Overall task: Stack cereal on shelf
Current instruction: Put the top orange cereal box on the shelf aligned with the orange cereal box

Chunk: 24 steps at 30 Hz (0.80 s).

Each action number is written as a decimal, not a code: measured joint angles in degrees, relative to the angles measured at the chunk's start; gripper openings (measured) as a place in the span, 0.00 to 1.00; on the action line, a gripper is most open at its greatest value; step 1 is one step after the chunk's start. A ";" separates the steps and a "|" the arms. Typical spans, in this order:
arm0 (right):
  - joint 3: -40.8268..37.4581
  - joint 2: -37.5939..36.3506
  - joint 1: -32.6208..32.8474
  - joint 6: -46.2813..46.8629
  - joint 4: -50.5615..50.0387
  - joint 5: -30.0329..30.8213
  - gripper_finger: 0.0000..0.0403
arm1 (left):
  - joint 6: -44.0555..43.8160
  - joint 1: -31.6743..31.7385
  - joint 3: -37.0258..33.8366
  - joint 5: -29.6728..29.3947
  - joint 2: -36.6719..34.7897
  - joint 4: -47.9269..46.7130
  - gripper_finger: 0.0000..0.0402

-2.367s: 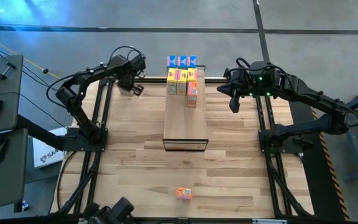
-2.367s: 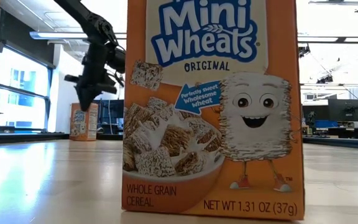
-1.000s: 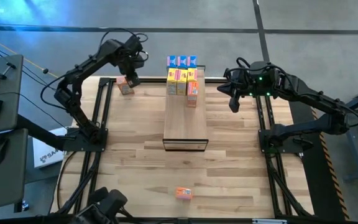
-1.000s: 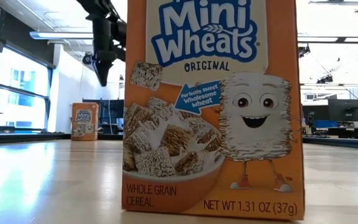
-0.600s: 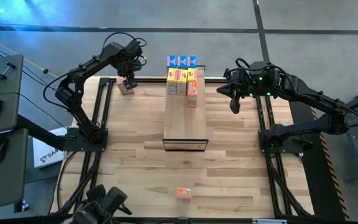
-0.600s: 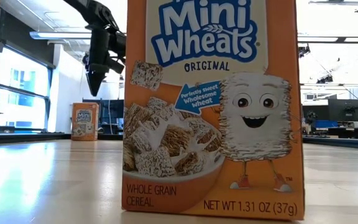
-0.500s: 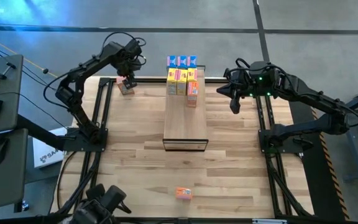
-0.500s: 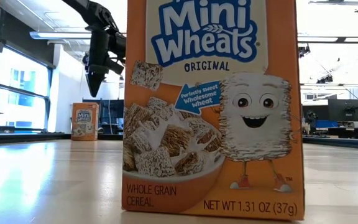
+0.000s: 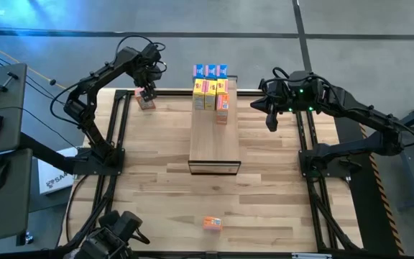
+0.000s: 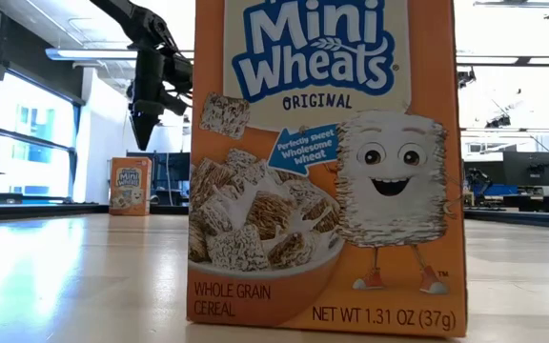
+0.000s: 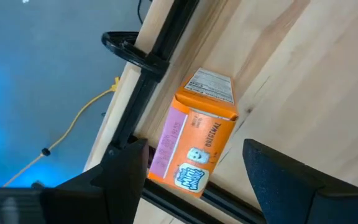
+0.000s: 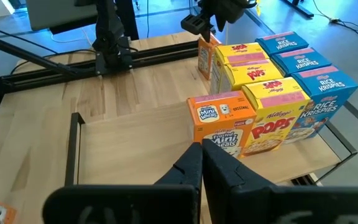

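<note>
A: Where is the left gripper (image 9: 146, 92) held, and why?

B: It is held just above the orange Mini-Wheats box (image 9: 146, 101) standing at the far left corner of the desk (image 9: 157, 187). Its fingers are spread wide to either side of the box without touching it, presumably so the box can be straddled and picked up for the shelf (image 9: 214, 133).

A: And the right gripper (image 9: 269, 124)?

B: It is kept closed and empty, parked beside the shelf's far end, where seven boxes are grouped: blue Rice Krispies boxes (image 12: 312, 78), yellow Corn Pops boxes (image 12: 263, 93), one orange box (image 12: 219, 121).

A: What is obscured?

B: The low view is almost filled by a second Mini-Wheats box (image 10: 327, 162) near the desk's front edge, so the shelf is hidden there.
</note>
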 joint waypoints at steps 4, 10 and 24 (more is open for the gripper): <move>0.00 0.00 0.01 0.02 0.00 0.00 0.00 | -2.82 -0.18 0.00 0.93 0.03 -0.01 0.64; 0.00 0.00 0.01 0.02 0.00 0.02 0.00 | -3.16 -0.47 0.00 -0.37 0.02 2.41 0.64; 0.04 0.79 0.01 0.01 0.10 0.42 0.00 | -2.05 -0.98 0.00 1.87 0.02 5.31 0.65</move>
